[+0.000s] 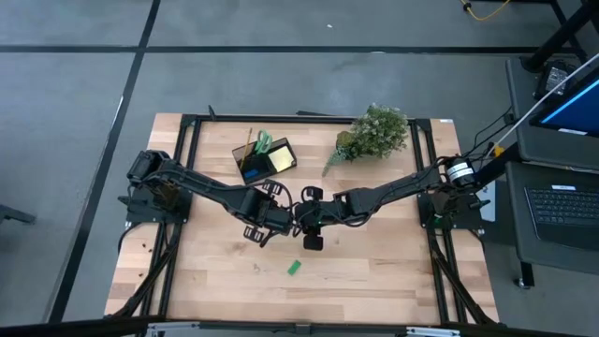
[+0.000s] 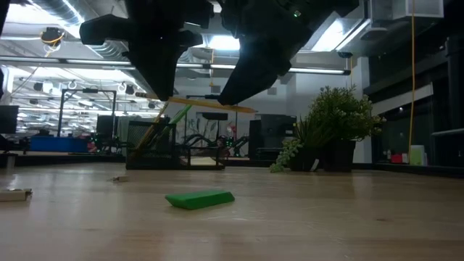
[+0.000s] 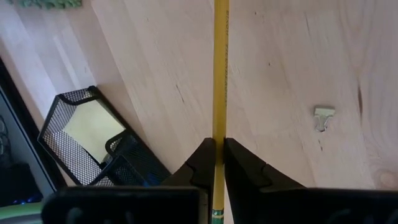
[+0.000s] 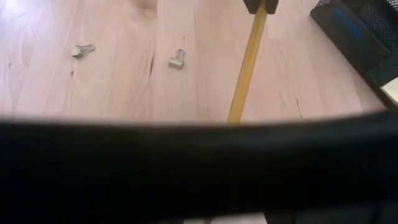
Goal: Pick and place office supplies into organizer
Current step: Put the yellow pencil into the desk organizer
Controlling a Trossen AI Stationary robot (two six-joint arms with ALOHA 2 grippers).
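Note:
My left gripper (image 3: 219,155) is shut on a yellow pencil (image 3: 220,74) above the middle of the table. The low view shows the pencil (image 2: 210,105) lying level in the air. My right gripper (image 1: 311,223) is close beside the left one at the same pencil, but a dark band hides its tip in its own wrist view. A small green block (image 2: 199,199) lies flat on the table near the front edge. The black mesh organizer (image 1: 265,157) stands at the far left and holds green-handled scissors (image 1: 264,142) and a yellow sticky-note pad (image 3: 93,127). My left gripper pinches the pencil's shaft (image 3: 219,146) between its two fingers, close to the green-banded end (image 3: 216,214). The fingers come from above and lie across the pencil. The pencil is lifted clear of the table and stays about level.
A leafy potted plant (image 1: 374,136) stands at the far right of the table. Small binder clips (image 4: 177,60) (image 4: 81,50) lie on the wood under the arms. Bare table stretches around the green block (image 1: 294,268) toward the near edge.

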